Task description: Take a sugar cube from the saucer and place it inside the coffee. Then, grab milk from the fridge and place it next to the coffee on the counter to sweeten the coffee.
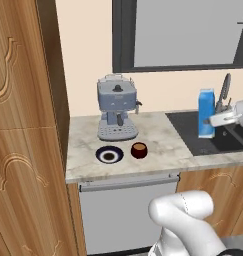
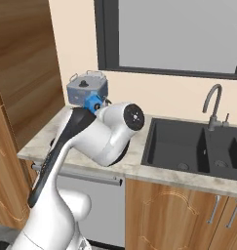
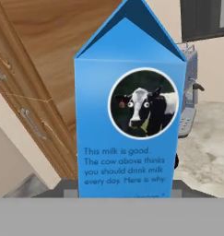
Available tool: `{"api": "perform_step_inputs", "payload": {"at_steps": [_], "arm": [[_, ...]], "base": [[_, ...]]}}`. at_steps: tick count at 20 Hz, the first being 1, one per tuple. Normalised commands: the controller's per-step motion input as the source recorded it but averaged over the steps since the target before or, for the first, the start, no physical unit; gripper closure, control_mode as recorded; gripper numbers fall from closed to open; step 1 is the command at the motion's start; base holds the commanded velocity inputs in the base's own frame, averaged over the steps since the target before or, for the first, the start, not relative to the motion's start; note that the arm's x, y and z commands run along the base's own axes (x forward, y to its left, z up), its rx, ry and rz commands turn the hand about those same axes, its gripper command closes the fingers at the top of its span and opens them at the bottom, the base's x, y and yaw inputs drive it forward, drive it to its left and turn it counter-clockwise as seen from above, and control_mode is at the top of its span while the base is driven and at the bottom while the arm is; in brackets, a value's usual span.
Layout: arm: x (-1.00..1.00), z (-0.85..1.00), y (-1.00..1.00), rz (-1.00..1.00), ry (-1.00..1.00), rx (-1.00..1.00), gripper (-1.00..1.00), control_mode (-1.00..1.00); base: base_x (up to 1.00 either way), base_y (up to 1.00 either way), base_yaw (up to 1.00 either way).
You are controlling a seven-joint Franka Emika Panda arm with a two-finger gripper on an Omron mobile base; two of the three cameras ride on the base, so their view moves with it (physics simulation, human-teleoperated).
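The tall blue gabled milk carton (image 1: pixel 206 113) is held upright at the right of the left base view, above the black sink basin (image 1: pixel 208 131), with the white arm's gripper (image 1: pixel 216 120) reaching in from the right edge against its side. In the hand view the carton is looming right in front of the camera, its round cow picture and printed text facing the lens. The grey fingertips are showing at the bottom on either side of the carton; the gripper is holding the carton between them, raised over the sink.

On the light beige marble-patterned bench (image 1: pixel 163 142), the squat dark red-brown coffee cup (image 1: pixel 138 150) is sitting just beside the small round navy-rimmed saucer (image 1: pixel 109 155), apart from it, the saucer lying to the cup's left. Behind them the grey-blue espresso machine (image 1: pixel 116 107) is standing near the cream wall. The carton is well apart from the cup, off to its right. A curved grey tap (image 2: pixel 212 104) is rising behind the sink in the right base view.
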Motion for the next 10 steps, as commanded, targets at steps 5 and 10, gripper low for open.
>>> {"api": "perform_step_inputs", "payload": {"at_steps": [5, 10], "arm": [[0.53, -0.35, 0.13, 0.08, -0.06, 0.0, 1.0, -1.0], [0.47, -0.49, 0.0, 0.07, -0.06, 0.0, 1.0, -1.0]], "base": [[0.0, 0.0, 0.0], [0.0, 0.0, 0.0]]}}
